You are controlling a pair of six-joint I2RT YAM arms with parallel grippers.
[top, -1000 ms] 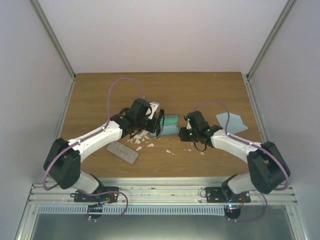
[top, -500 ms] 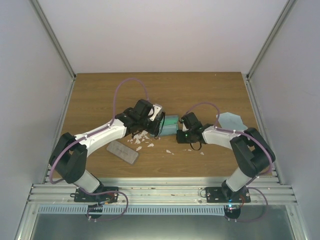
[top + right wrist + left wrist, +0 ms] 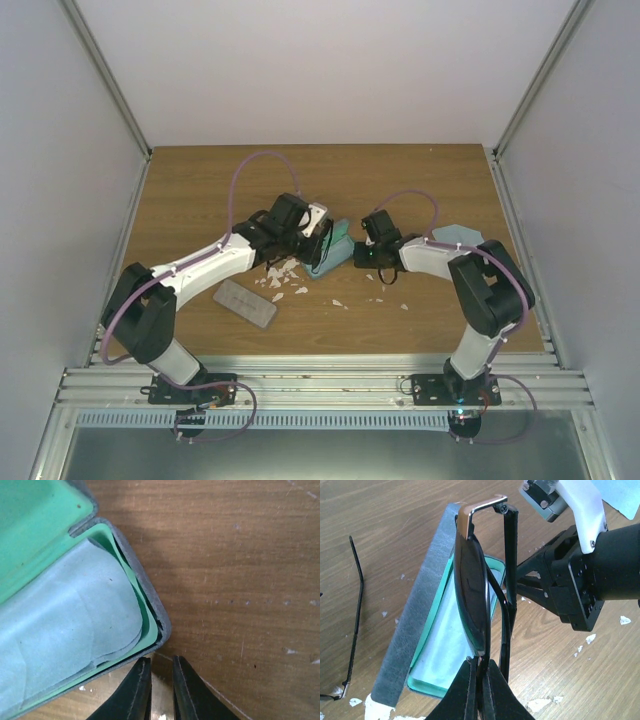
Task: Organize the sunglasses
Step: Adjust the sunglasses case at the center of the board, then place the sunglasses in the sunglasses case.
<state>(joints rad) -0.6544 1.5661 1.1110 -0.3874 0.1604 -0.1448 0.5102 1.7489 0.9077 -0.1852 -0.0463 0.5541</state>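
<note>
Left claw (image 3: 480, 669) clamped on folded dark-lens sunglasses (image 3: 472, 590), held on edge just above the open green-lined case (image 3: 415, 620), pale cloth (image 3: 447, 640) inside. Right claw (image 3: 161, 685) narrow, nothing visible between fingers, at case corner over tabletop (image 3: 240, 580). Second pair (image 3: 357, 605) lies left of case, only one temple arm in view.

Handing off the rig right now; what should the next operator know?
Left gripper: shut on the dark sunglasses, held over the open case.
Right gripper: fingers nearly together at that case's corner; grip unclear.
Done: case open, cloth inside.
Left: set this pair in and close it; then the second pair, lying on the table beside it, probably into the closed case.
</note>
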